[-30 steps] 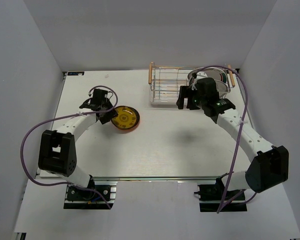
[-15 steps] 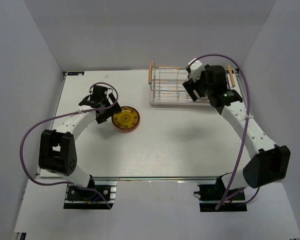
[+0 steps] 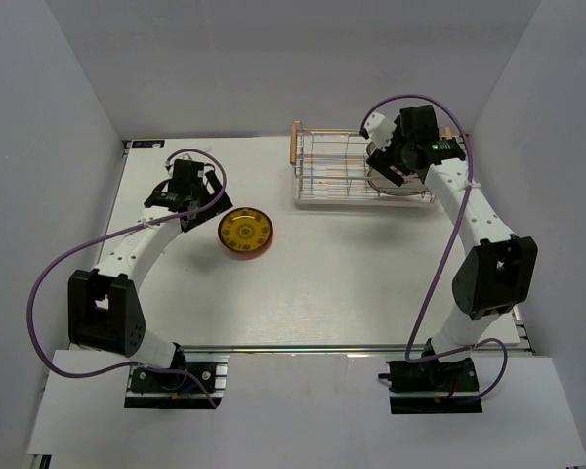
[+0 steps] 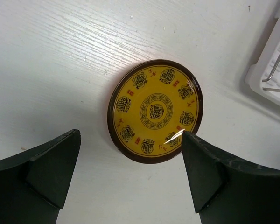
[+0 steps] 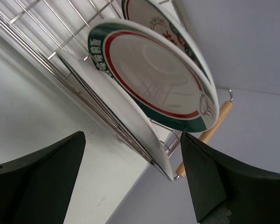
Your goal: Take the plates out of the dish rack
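Fingers point(image 4: 51, 172) of the left gripper point(image 4: 129, 149) stand spread wide, holding nothing, above the yellow patterned plate point(image 4: 155, 111) lying flat on the white table point(image 3: 352, 283). Farther back, the right arm reaches the right end of the dish rack point(image 3: 327, 168). The right gripper point(image 5: 130, 140) is likewise spread and empty beside a green-rimmed plate point(image 5: 154, 79) leaning in the wires. Pale grey walls point(image 3: 273, 59) enclose the table.

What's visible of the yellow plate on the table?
The yellow plate is small and round, with a dark red-brown rim, a central medallion and a ring of dark emblems. Glossy, with a glint near one edge. It lies flat, face up, on the white table, left of the dish rack and apart from it. The open left gripper is clear of it.
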Controlling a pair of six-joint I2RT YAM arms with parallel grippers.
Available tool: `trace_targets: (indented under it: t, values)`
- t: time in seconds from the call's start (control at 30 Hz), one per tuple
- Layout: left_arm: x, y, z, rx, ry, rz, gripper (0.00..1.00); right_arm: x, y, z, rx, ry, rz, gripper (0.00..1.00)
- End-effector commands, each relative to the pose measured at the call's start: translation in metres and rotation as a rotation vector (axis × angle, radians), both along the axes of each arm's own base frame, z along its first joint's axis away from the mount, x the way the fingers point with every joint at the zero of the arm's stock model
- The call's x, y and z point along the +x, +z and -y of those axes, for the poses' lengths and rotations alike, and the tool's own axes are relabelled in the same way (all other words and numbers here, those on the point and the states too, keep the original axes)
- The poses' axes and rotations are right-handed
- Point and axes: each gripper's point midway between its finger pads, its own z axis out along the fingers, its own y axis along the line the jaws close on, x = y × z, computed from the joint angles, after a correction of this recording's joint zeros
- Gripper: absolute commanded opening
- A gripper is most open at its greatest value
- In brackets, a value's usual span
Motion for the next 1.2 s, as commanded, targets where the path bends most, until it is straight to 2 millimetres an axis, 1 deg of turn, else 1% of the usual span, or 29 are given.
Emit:
trace_targets:
  t: [0.0,0.1,0.13,0.17,0.37,0.5,0.57,0.6,0.63,0.7,0.8,0.87,0.9,0.97,1.0,1.03,1.17]
  values:
    - [0.008,0.029,-0.006,0.017,0.013,0.083,0.98,0.001,0.016,0.014,-0.045,-0.025,0.024,0.87]
    - [0.008,0.026,-0.006,0.018,0.014,0.075,0.98,0.007,0.015,0.023,-0.056,-0.047,0.036,0.86]
    - [0.008,0.025,-0.006,0.019,0.013,0.074,0.98,0.008,0.013,0.022,-0.063,-0.041,0.034,0.85]
    - [0.009,0.025,-0.006,0.019,0.015,0.074,0.98,0.009,0.012,0.026,-0.066,-0.048,0.031,0.83]
    - [0.013,0.022,-0.005,0.018,0.015,0.068,0.98,0.006,0.002,0.026,-0.069,-0.03,0.006,0.75]
    - [0.013,0.021,-0.004,0.02,0.014,0.066,0.98,0.01,-0.002,0.03,-0.078,-0.042,0.007,0.72]
    - [0.014,0.02,-0.004,0.021,0.014,0.062,0.98,0.012,-0.002,0.029,-0.077,-0.033,0.005,0.66]
    - [0.014,0.02,-0.004,0.02,0.014,0.063,0.98,0.013,-0.005,0.03,-0.077,-0.037,-0.001,0.62]
    - [0.014,0.02,-0.005,0.023,0.014,0.064,0.98,0.014,-0.005,0.031,-0.077,-0.04,-0.001,0.52]
    - [0.014,0.02,-0.005,0.024,0.013,0.062,0.98,0.015,-0.006,0.031,-0.079,-0.036,-0.004,0.48]
    - [0.015,0.02,-0.005,0.03,0.014,0.061,0.98,0.018,-0.007,0.033,-0.099,-0.039,0.002,0.46]
    - [0.015,0.021,-0.005,0.028,0.013,0.062,0.98,0.019,-0.006,0.037,-0.112,-0.047,0.008,0.38]
    - [0.016,0.022,-0.005,0.029,0.014,0.066,0.98,0.021,-0.005,0.038,-0.119,-0.045,0.013,0.31]
    - [0.016,0.021,-0.005,0.028,0.01,0.065,0.98,0.022,-0.001,0.038,-0.124,-0.044,0.022,0.28]
    - [0.016,0.021,-0.004,0.027,0.008,0.066,0.98,0.022,0.001,0.04,-0.135,-0.04,0.027,0.24]
    - [0.017,0.022,-0.003,0.021,0.005,0.069,0.98,0.023,0.002,0.038,-0.138,-0.03,0.03,0.23]
    - [0.017,0.023,-0.002,0.019,-0.002,0.071,0.98,0.024,0.02,0.041,-0.163,-0.012,0.071,0.15]
